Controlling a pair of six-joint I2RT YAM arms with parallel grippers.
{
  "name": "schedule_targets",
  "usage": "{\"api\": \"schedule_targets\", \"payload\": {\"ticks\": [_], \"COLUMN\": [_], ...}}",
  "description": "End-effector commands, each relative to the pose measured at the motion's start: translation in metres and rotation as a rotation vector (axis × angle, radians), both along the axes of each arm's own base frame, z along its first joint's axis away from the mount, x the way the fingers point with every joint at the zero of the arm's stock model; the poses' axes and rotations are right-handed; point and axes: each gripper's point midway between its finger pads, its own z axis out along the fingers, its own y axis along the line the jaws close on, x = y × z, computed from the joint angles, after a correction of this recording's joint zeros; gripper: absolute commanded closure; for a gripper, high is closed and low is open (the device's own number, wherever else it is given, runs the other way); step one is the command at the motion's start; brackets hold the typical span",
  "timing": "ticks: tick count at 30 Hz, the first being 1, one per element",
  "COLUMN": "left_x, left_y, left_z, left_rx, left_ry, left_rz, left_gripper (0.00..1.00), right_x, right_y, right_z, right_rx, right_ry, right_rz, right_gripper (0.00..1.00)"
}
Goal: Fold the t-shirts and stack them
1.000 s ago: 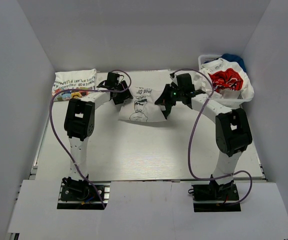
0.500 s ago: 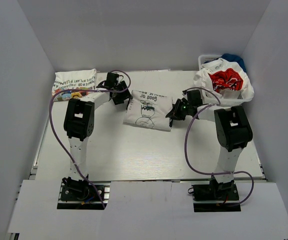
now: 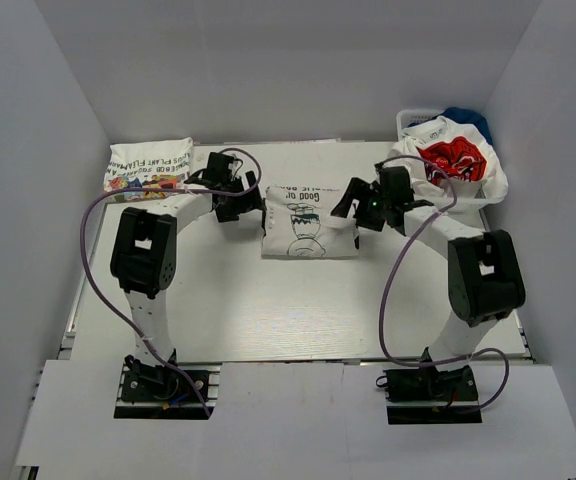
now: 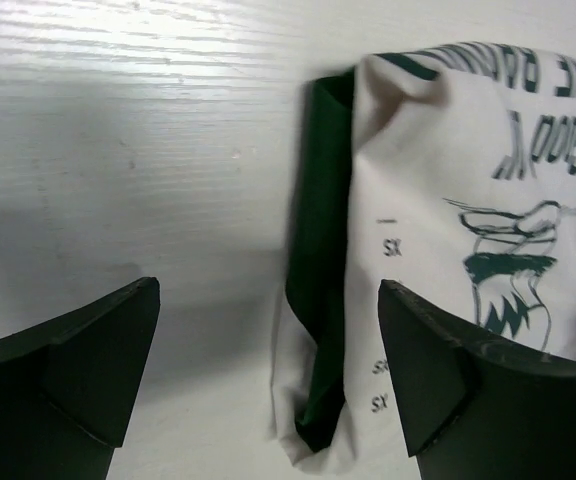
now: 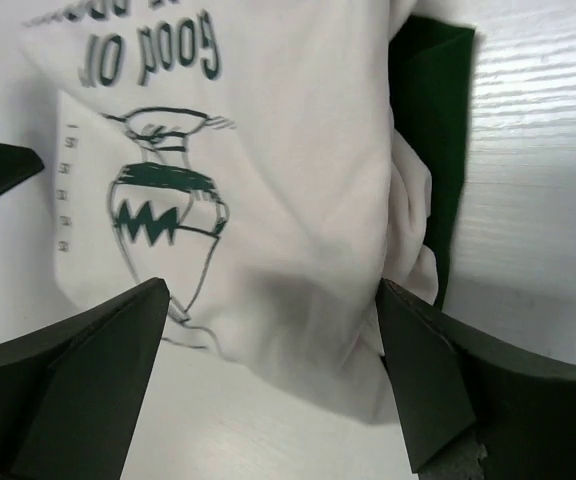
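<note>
As the right end effector [image 3: 351,208] lets go, its fingers spring wide apart, and that's the release: a second ago it was pinched tight on the tee and dragging the fold across. The left end effector [image 3: 248,203] has opened fully too, so nothing is held on either side. The white t-shirt with the cartoon boy print [image 3: 308,220] now lies folded and square on the tabletop [image 3: 298,300], far centre, between the two arms, where half a second ago it sat skewed. In the wrist views a dark green sleeve edge [image 4: 323,250] peeks out along the fold on each side. This fold looks finished to me. Next up is probably moving it onto the folded tee [image 3: 148,166] at far left, while the unfolded tees [image 3: 451,160] wait in the basket [image 3: 408,120] at far right.
</note>
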Motion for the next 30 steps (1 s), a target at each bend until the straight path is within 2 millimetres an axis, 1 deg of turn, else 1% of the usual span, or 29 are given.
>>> {"api": "schedule_targets", "payload": {"ticks": [1, 2, 4, 5, 6, 7, 8, 9, 10, 11, 12, 13, 15, 16, 17, 18, 19, 20, 21, 22, 23, 24, 25, 26, 27, 28, 29, 30], "left_x": [-0.005, -0.010, -0.020, -0.024, -0.030, -0.033, -0.037, -0.038, -0.040, -0.042, -0.043, -0.045, -0.045, -0.040, -0.037, -0.040, -0.034, -0.037, -0.037, -0.037, -0.035, -0.036, -0.036, -0.032, -0.020, -0.016, -0.010, -0.002], "left_y": [-0.013, -0.019, -0.031, -0.034, -0.043, -0.048, -0.048, -0.053, -0.050, -0.051, -0.057, -0.054, -0.059, -0.058, -0.057, -0.061, -0.064, -0.062, -0.062, -0.062, -0.062, -0.062, -0.061, -0.059, -0.057, -0.053, -0.051, -0.047], "left_z": [0.039, 0.031, 0.018, 0.017, 0.010, 0.011, -0.003, -0.006, -0.013, -0.018, -0.024, -0.030, -0.037, -0.045, -0.049, -0.054, -0.061, -0.066, -0.068, -0.068, -0.068, -0.070, -0.071, -0.063, -0.050, -0.046, -0.034, -0.024], "left_rx": [-0.013, -0.009, -0.006, 0.003, 0.006, -0.001, 0.021, 0.032, 0.048, 0.065, 0.068, 0.083, 0.107, 0.121, 0.134, 0.141, 0.144, 0.160, 0.163, 0.167, 0.168, 0.169, 0.176, 0.191, 0.220, 0.245, 0.271, 0.307], "left_ry": [-0.094, -0.072, -0.038, -0.033, -0.020, -0.018, 0.014, 0.021, 0.038, 0.054, 0.064, 0.081, 0.089, 0.094, 0.101, 0.118, 0.127, 0.155, 0.162, 0.159, 0.147, 0.149, 0.144, 0.125, 0.083, 0.068, 0.032, 0.006], "left_rz": [-0.100, -0.125, -0.169, -0.189, -0.209, -0.224, -0.224, -0.232, -0.225, -0.217, -0.228, -0.223, -0.216, -0.209, -0.203, -0.213, -0.213, -0.223, -0.224, -0.233, -0.240, -0.240, -0.253, -0.257, -0.242, -0.240, -0.263, -0.258], "left_gripper": [0.00, 0.00, 0.00, 0.00, 0.00, 0.00, 0.00, 0.00, 0.00, 0.00, 0.00, 0.03, 0.11, 0.14, 0.22, 0.25, 0.29, 0.41, 0.48, 0.56, 0.67, 0.84, 0.91, 0.98, 1.00, 1.00, 1.00, 1.00], "right_x": [0.003, 0.004, -0.001, -0.002, -0.006, -0.006, -0.009, -0.011, -0.011, -0.012, -0.014, -0.016, -0.017, -0.019, -0.020, -0.020, -0.023, -0.023, -0.024, -0.025, -0.024, -0.024, -0.024, -0.024, -0.024, -0.023, -0.024, -0.025], "right_y": [-0.020, -0.024, -0.035, -0.039, -0.041, -0.042, -0.044, -0.046, -0.049, -0.050, -0.050, -0.052, -0.052, -0.052, -0.052, -0.053, -0.053, -0.055, -0.057, -0.057, -0.063, -0.065, -0.067, -0.071, -0.072, -0.074, -0.076, -0.077], "right_z": [0.043, 0.053, 0.057, 0.065, 0.063, 0.070, 0.068, 0.071, 0.073, 0.073, 0.073, 0.075, 0.079, 0.078, 0.078, 0.080, 0.079, 0.081, 0.082, 0.086, 0.085, 0.086, 0.089, 0.088, 0.089, 0.091, 0.087, 0.087], "right_rx": [-0.078, -0.085, -0.118, -0.121, -0.125, -0.123, -0.129, -0.127, -0.132, -0.139, -0.140, -0.140, -0.139, -0.139, -0.138, -0.136, -0.140, -0.143, -0.148, -0.145, -0.165, -0.168, -0.170, -0.186, -0.192, -0.197, -0.205, -0.209], "right_ry": [-0.111, -0.139, -0.150, -0.166, -0.164, -0.185, -0.183, -0.188, -0.199, -0.202, -0.201, -0.208, -0.218, -0.219, -0.218, -0.226, -0.225, -0.232, -0.235, -0.247, -0.256, -0.264, -0.272, -0.276, -0.281, -0.287, -0.279, -0.283], "right_rz": [-0.055, -0.076, -0.114, -0.128, -0.132, -0.139, -0.140, -0.147, -0.156, -0.158, -0.156, -0.160, -0.159, -0.156, -0.156, -0.155, -0.150, -0.159, -0.164, -0.164, -0.190, -0.194, -0.201, -0.217, -0.220, -0.230, -0.234, -0.240], "right_gripper": [0.10, 0.10, 0.10, 0.10, 0.10, 0.10, 0.10, 0.10, 0.10, 0.10, 0.10, 0.10, 0.10, 0.10, 0.10, 0.10, 0.10, 0.10, 0.10, 0.10, 0.10, 0.10, 0.10, 0.10, 0.10, 0.10, 0.10, 0.10]}}
